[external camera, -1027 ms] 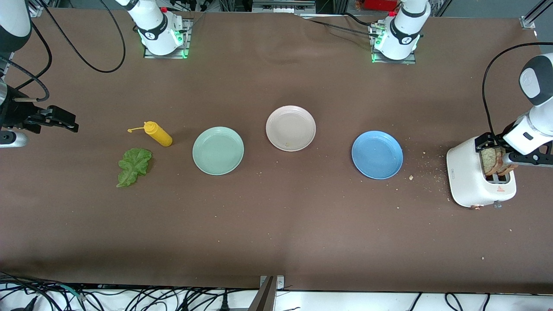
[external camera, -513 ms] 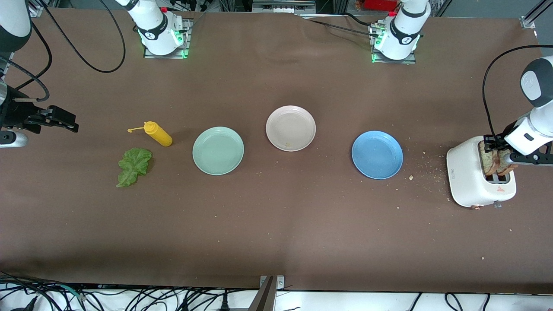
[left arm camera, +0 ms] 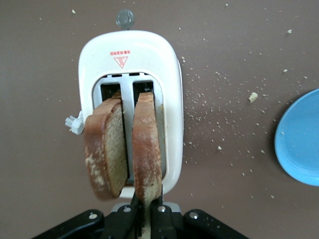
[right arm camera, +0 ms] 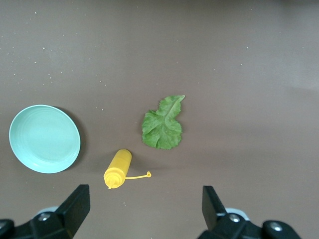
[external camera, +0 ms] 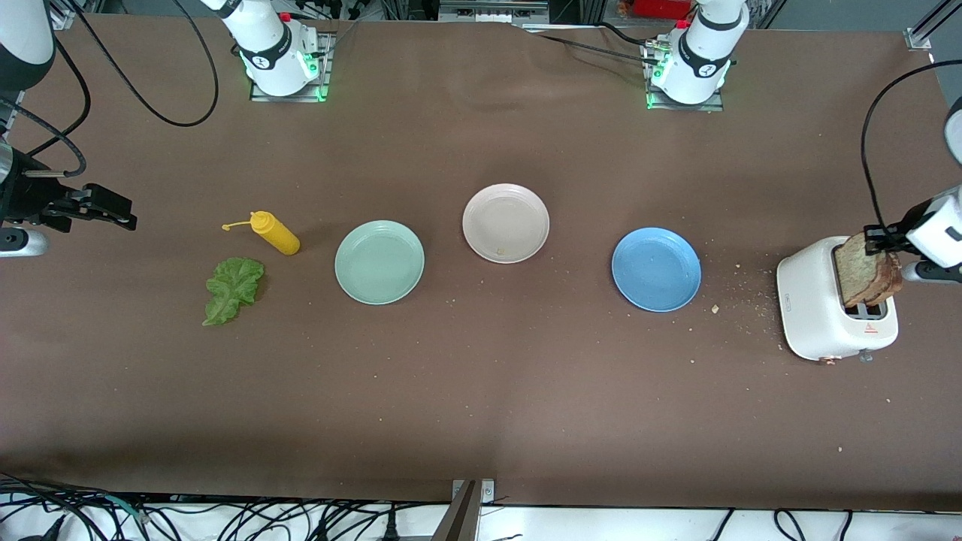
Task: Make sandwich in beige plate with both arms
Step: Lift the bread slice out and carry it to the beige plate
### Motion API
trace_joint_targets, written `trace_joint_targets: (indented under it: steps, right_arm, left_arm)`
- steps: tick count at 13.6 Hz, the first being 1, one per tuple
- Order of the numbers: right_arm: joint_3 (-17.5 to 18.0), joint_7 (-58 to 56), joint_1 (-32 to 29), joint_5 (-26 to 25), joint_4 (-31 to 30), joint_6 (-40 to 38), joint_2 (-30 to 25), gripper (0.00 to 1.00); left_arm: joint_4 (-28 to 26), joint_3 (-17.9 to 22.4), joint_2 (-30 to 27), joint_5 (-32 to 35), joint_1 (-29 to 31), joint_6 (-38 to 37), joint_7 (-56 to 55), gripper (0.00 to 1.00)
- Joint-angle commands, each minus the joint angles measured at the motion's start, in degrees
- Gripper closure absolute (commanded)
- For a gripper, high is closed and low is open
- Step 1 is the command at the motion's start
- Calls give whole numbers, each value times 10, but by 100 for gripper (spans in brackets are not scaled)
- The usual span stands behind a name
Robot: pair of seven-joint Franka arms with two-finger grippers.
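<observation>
Clock directions as on the front view, twelve toward the robots' bases.

At three o'clock on the desk (external camera: pixel 481 391): white toaster (external camera: pixel 815 308). Clamped shut on a toast slice (left arm camera: pixel 147 149) by the left jaws, over one slot of the toaster and pinched at its upper crust. Beside it, a second slice (left arm camera: pixel 104 149), tilted, with its lower corner at the other slot; cannot tell whether touched by the jaws.

Near the desk's centre, slightly toward twelve: beige plate (external camera: pixel 481 203), with nothing inside. At eight o'clock from it, mint-green plate (external camera: pixel 379 262); at four o'clock from it, blue plate (external camera: pixel 656 269). Between blue plate and toaster, scattered crumbs (external camera: pixel 714 309).

At nine o'clock from the mint-green plate: yellow squeeze bottle (external camera: pixel 276 234) on its side, and at seven o'clock from that bottle, lettuce leaf (external camera: pixel 233 289) flat on the desk, near but apart.

At nine o'clock, over the desk's edge: right arm (external camera: pixel 30 203) waiting, right jaws spread wide apart, gripping nothing.
</observation>
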Motion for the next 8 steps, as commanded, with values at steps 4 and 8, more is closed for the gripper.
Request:
trace_joint_targets:
  steps: [4, 8]
  right_arm:
    - [3, -2, -3, 7, 2, 3, 1, 0]
    - [3, -2, -3, 7, 2, 3, 1, 0]
  left_arm:
    - [114, -79, 0, 23, -36, -185, -3, 100]
    - [110, -92, 19, -76, -60, -196, -12, 100]
